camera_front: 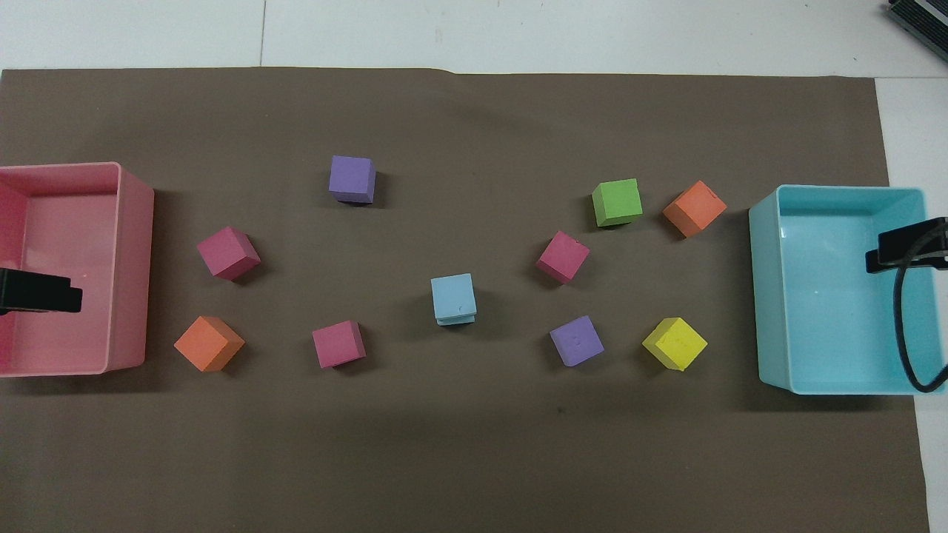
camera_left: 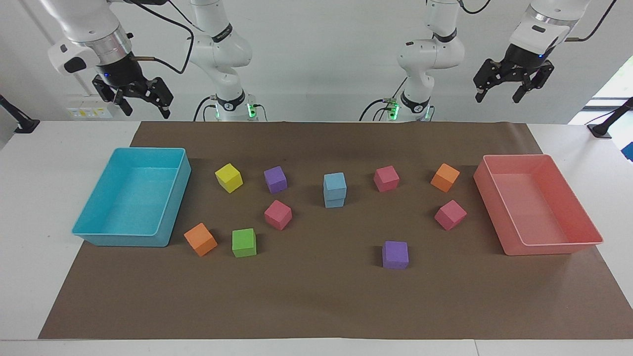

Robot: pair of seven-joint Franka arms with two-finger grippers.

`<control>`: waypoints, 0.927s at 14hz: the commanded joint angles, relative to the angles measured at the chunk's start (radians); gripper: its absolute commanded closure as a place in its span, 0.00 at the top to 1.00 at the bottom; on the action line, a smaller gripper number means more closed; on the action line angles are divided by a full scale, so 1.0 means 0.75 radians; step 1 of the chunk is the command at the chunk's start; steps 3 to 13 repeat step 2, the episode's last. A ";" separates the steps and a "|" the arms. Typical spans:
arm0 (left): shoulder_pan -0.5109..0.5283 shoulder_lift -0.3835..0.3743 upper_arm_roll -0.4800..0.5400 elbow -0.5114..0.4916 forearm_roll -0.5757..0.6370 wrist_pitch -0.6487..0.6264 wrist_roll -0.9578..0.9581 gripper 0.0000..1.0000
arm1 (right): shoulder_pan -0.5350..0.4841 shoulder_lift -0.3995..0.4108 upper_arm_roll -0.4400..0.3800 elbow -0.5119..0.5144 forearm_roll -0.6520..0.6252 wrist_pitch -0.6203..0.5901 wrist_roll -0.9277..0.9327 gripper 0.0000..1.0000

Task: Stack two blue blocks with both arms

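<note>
- Right gripper point(camera_left: 143, 105): raised over the turquoise tray point(camera_left: 170, 198), jaws spread wide, holding nothing.
- Blue blocks point(camera_left: 335, 190): stacked one on the other mid-surface, between a purple cube point(camera_left: 275, 179) and a pink cube point(camera_left: 386, 178).
- Left gripper point(camera_left: 498, 95): raised over the pink tray point(camera_left: 494, 193), jaws spread wide, empty.

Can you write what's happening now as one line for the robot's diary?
blue blocks: stacked | left gripper: open, raised | right gripper: open, raised
</note>
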State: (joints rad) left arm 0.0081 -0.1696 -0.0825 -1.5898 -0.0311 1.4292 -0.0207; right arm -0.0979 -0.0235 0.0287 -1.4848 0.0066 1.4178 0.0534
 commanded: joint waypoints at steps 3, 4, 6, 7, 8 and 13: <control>0.020 -0.011 -0.007 0.011 -0.026 -0.030 0.003 1.00 | -0.005 -0.001 0.013 0.014 -0.019 -0.009 0.027 1.00; 0.020 -0.011 -0.007 0.011 -0.026 -0.030 0.003 1.00 | -0.005 -0.001 0.013 0.014 -0.019 -0.009 0.027 1.00; 0.020 -0.011 -0.007 0.011 -0.026 -0.030 0.003 1.00 | -0.005 -0.001 0.013 0.014 -0.019 -0.009 0.027 1.00; 0.020 -0.011 -0.007 0.011 -0.026 -0.030 0.003 1.00 | -0.005 -0.001 0.013 0.014 -0.019 -0.009 0.027 1.00; 0.020 -0.011 -0.007 0.011 -0.026 -0.030 0.003 1.00 | -0.005 -0.001 0.013 0.014 -0.019 -0.009 0.027 1.00; 0.020 -0.011 -0.007 0.011 -0.026 -0.030 0.003 1.00 | -0.005 -0.001 0.013 0.014 -0.019 -0.009 0.027 1.00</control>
